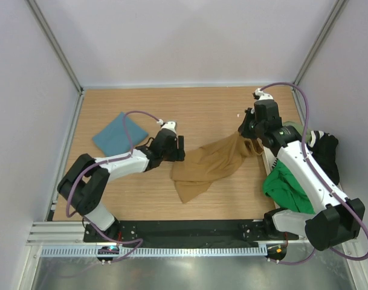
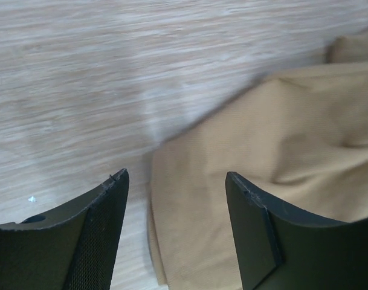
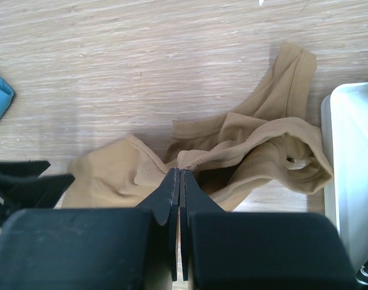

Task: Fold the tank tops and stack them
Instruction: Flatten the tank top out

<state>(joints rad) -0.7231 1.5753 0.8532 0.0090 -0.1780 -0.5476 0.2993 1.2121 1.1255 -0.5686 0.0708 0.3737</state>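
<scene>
Running diagonally, tan top point(image 1: 202, 169) has strap-end pinched in right fingers point(image 3: 169, 202); left fingers point(image 2: 99, 235) spread.

Two white-and-black arms trailing mauve cables.
The left arm point(image 1: 120, 162), lower left of the frame, and the right arm point(image 1: 304, 172), at right, have white link shells and black joints; a mauve cable point(image 1: 141, 112) loops over each; the fingers point(image 2: 93, 241) are dark wedges with textured inner faces.

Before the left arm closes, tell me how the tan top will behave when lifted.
Probably floppy: the tan top sags and bunches in folds where the right tool pinches it. Likely light, since that small pinch holds an edge. Its far end would probably drag across the table.
</scene>
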